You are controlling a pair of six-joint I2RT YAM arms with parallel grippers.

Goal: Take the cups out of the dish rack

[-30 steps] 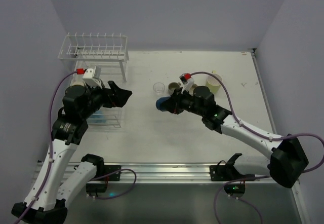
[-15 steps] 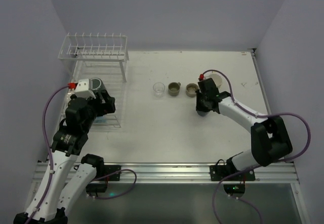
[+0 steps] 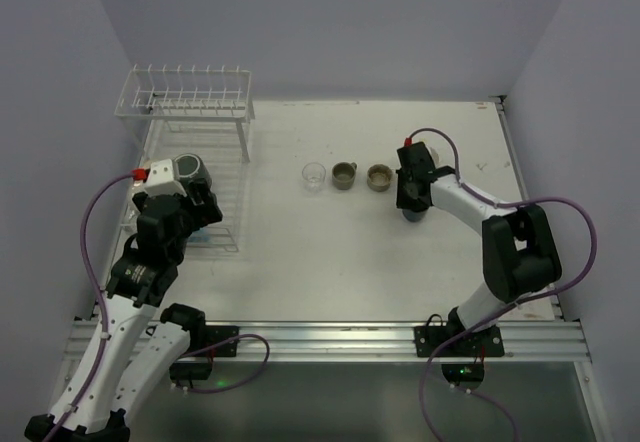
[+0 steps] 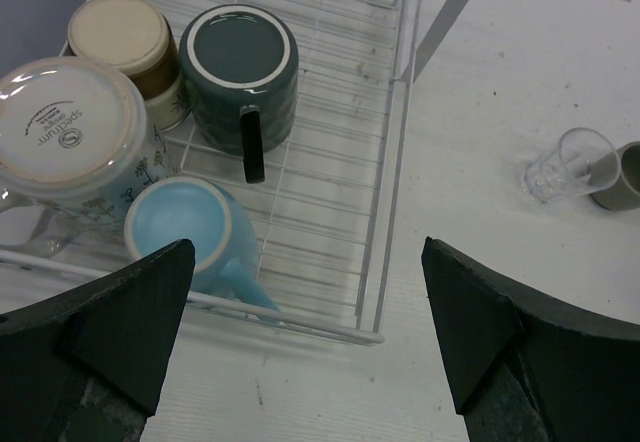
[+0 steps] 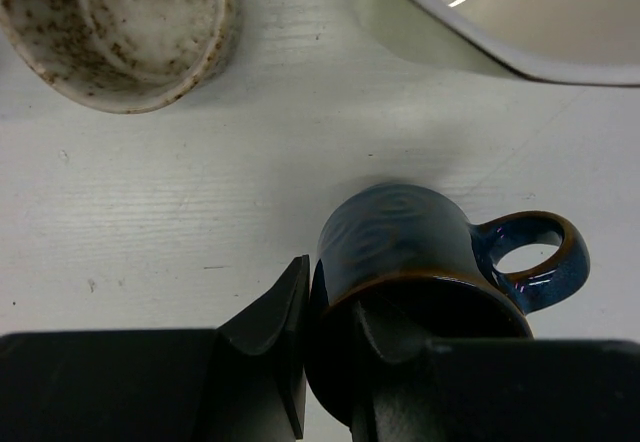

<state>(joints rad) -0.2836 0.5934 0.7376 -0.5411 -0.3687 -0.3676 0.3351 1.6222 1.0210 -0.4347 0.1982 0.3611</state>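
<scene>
Bright, even overhead light, soft shadows, all views sharp; small glint inside the pale cup.

Robot lab booth: bare lilac walls, white table, aluminium rail.

Five cups in one dish rack at ten o'clock; five more outside it on the table, toward one o'clock.
</scene>
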